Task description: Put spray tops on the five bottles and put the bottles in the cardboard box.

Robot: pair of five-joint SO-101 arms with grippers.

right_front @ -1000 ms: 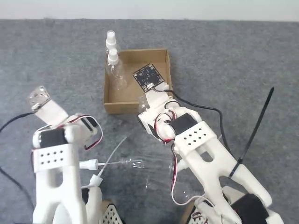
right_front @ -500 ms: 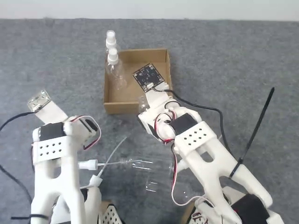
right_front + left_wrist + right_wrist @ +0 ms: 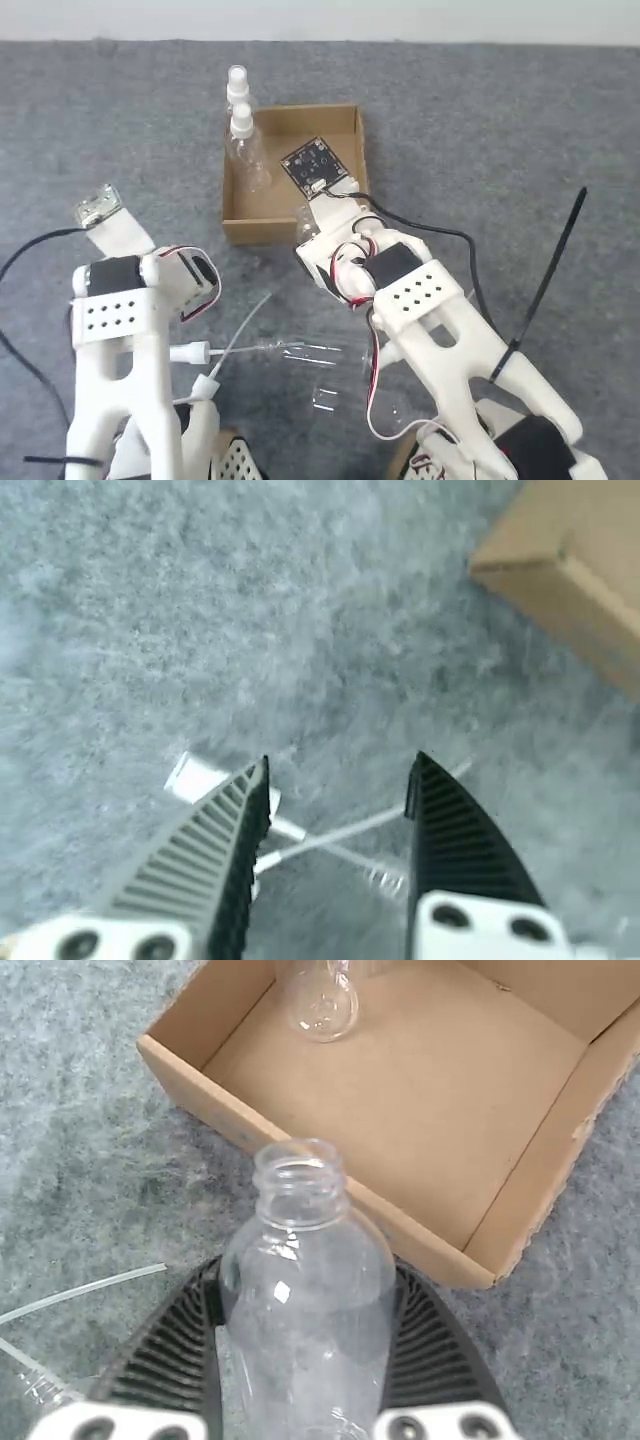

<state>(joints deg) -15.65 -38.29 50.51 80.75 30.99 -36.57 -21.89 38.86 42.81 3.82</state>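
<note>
Jaws, right arm: clamping on both sides of an uncapped clear bottle (image 3: 305, 1290), pads pressing its shoulders. Holding it with open neck up and out toward the cardboard box (image 3: 200, 1090), just short of the near wall. Judging this as a presenting hold: threads exposed, body steadied so a top can be brought to it.

Jaws, left arm: standing apart, gripping nothing, touching nothing. Hanging above a spray top (image 3: 200, 778) lying on its side on the desk (image 3: 500, 120), white head under one finger, thin dip tube (image 3: 340, 832) crossing the gap between the two. Reading this as lining up for a pick, gap wide enough to take the head.

Working down by size:
- Desk: carrying everything, grey and carpet-like.
- Box: sitting open-topped beyond both arms, well within the right arm's reach.
- Capped bottle (image 3: 248, 155): lying inside along the box's left wall, already done.
- Second capped bottle (image 3: 237, 85): showing at the box's far corner; not telling whether inside or just behind.
- Another loose spray top (image 3: 206, 388): lying between the arm bases, near the first, awaiting a bottle.

Judging the task under halfway: fitting a top to the held bottle comes next.
</note>
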